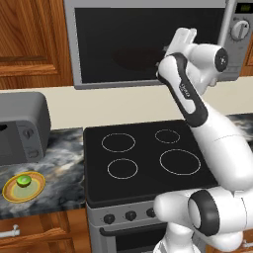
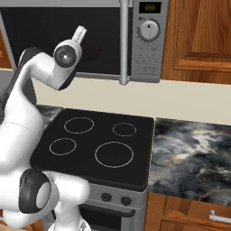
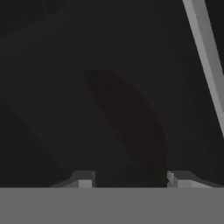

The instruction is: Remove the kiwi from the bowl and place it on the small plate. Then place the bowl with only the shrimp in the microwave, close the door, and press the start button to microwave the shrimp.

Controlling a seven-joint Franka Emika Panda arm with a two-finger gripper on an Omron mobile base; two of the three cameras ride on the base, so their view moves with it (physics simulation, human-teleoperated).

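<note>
1. Kiwi (image 1: 23, 180) sits on the plate (image 1: 11, 191), on the counter left of the stove (image 1: 148, 158).
2. Gripper (image 3: 130, 180), above the stove, faces the shut door (image 1: 123, 44); its 2 fingertips (image 3: 83, 179) stand apart, pinching nothing.
3. Bowl (image 3: 131, 127) shows dimly red behind the glass, inside the microwave (image 2: 149, 40).

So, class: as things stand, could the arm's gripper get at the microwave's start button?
Probably yes. The gripper is raised against the shut microwave door. The control panel sits just past the bar handle, with nothing in front of it. Which control starts it, I can't tell.
</note>
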